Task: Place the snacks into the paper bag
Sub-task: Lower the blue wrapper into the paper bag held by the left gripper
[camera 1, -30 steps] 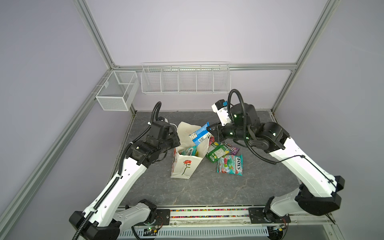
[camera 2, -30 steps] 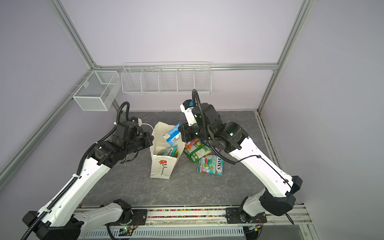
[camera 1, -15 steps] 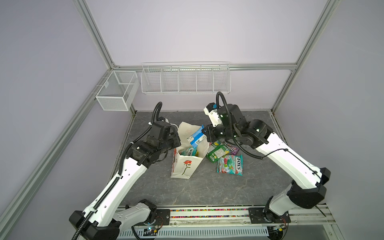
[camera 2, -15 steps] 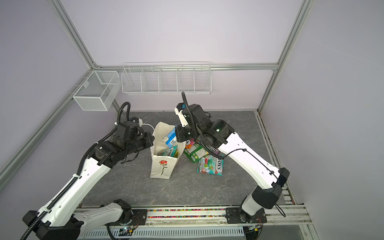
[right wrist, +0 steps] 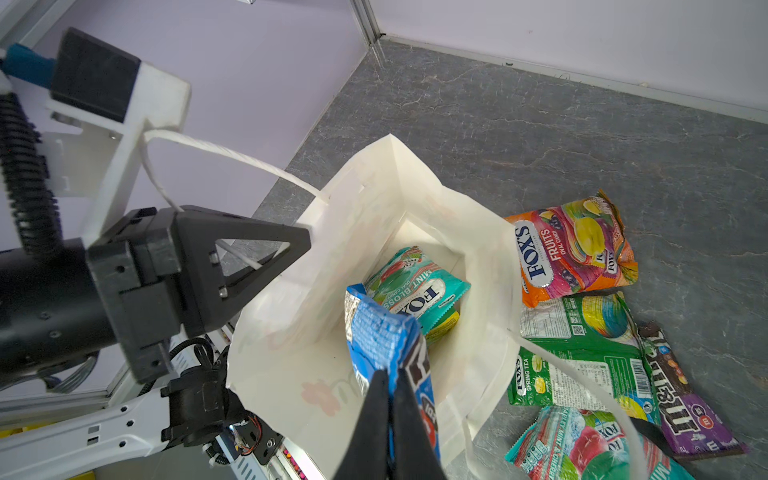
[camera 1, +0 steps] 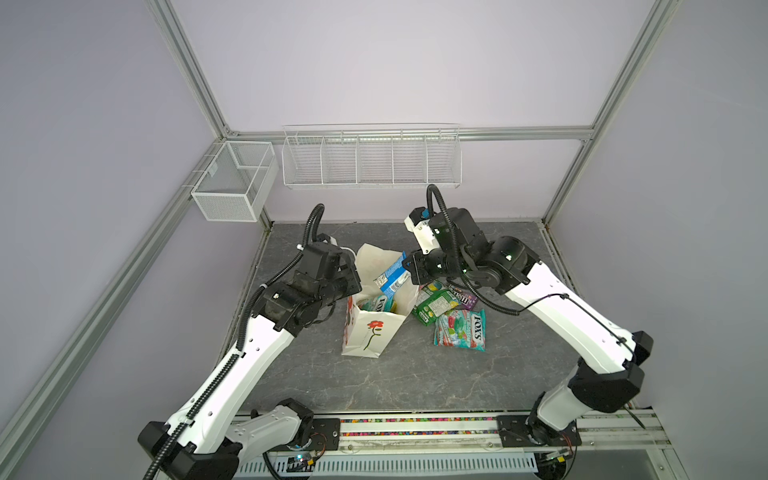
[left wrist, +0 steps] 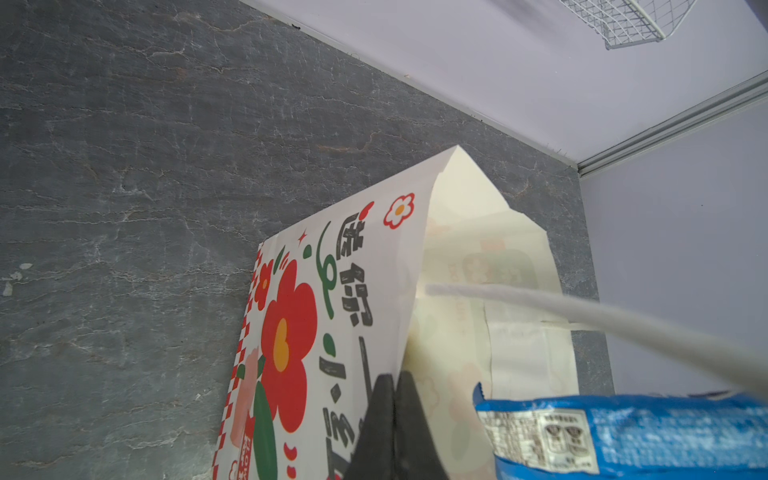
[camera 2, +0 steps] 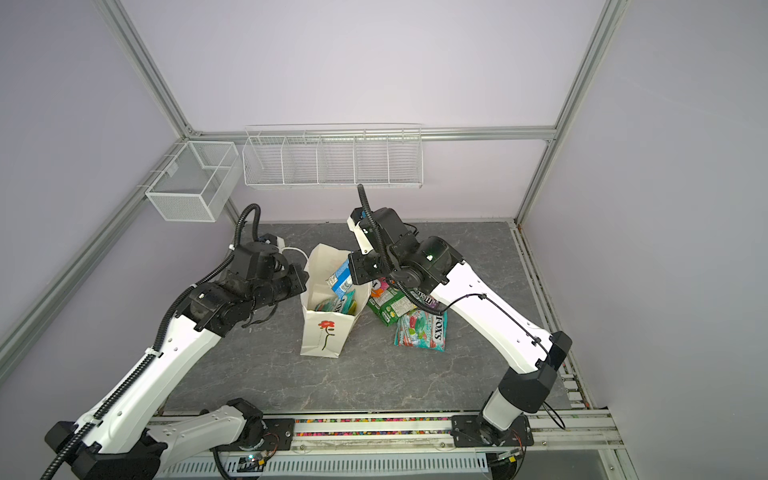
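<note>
The left gripper (left wrist: 394, 380) is clenching the upper rim of the paper bag (camera 1: 368, 332). Its two black fingers are pinching the paper wall between them and holding the mouth wide. The bag is standing upright near the middle of the table (camera 1: 374, 386). The right gripper (right wrist: 390, 376) is clamping the blue bar wrapper (right wrist: 376, 336) by one end. The wrapper's free end is hanging inside the bag's mouth, above the teal packet (right wrist: 415, 286) lying on the bag's bottom.

Lilac walls (camera 1: 374, 62) are enclosing the dark grey, stone-veined table on three sides. A white wire basket (camera 1: 370, 160) and a smaller mesh box (camera 1: 230, 183) are hanging on the frame at the back. Just beside the bag, on the right arm's side, four packets are lying in an overlapping cluster: the second teal packet (camera 1: 459, 330), the green packet (right wrist: 582, 374), the orange packet (right wrist: 575, 249) and the small purple packet (right wrist: 685, 399).

Compared with a second ago, the right arm is reaching further in towards the bag. The wrapper is sitting a little lower and deeper in the mouth. The left gripper, the bag and the cluster on the table are staying where they were.
</note>
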You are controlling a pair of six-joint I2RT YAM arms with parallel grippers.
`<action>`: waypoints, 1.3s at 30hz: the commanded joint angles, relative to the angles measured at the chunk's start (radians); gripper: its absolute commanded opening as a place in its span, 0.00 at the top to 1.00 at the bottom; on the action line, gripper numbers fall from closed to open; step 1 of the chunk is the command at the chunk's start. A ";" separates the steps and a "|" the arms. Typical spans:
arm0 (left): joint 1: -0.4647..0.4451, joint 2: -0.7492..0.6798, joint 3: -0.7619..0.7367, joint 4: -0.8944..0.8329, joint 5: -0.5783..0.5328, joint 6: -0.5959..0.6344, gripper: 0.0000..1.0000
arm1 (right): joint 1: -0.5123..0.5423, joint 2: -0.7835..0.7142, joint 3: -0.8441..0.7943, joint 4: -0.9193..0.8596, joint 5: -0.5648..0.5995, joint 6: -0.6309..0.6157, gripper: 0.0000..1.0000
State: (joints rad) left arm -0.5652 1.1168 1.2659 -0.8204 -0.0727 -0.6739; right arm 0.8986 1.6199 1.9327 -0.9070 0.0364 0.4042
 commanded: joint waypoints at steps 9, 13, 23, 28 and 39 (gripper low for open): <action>-0.008 -0.039 0.031 0.014 -0.006 -0.021 1.00 | 0.012 -0.001 0.071 -0.043 0.054 -0.014 0.93; -0.007 -0.032 0.035 0.016 -0.003 -0.021 1.00 | 0.015 0.021 0.099 -0.043 0.077 -0.023 0.93; -0.007 -0.023 0.034 0.027 -0.006 -0.026 1.00 | 0.028 0.076 0.136 -0.075 0.118 -0.029 0.93; -0.007 -0.022 0.023 0.036 0.001 -0.031 1.00 | 0.033 0.093 0.148 -0.070 0.123 -0.033 0.93; -0.008 -0.043 0.001 0.046 0.004 -0.042 1.00 | 0.045 0.144 0.189 -0.064 0.109 -0.027 0.93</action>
State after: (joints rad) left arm -0.5682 1.1042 1.2652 -0.8268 -0.0727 -0.6991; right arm 0.9367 1.7405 2.1021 -0.9760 0.1417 0.3882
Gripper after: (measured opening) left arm 0.047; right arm 0.071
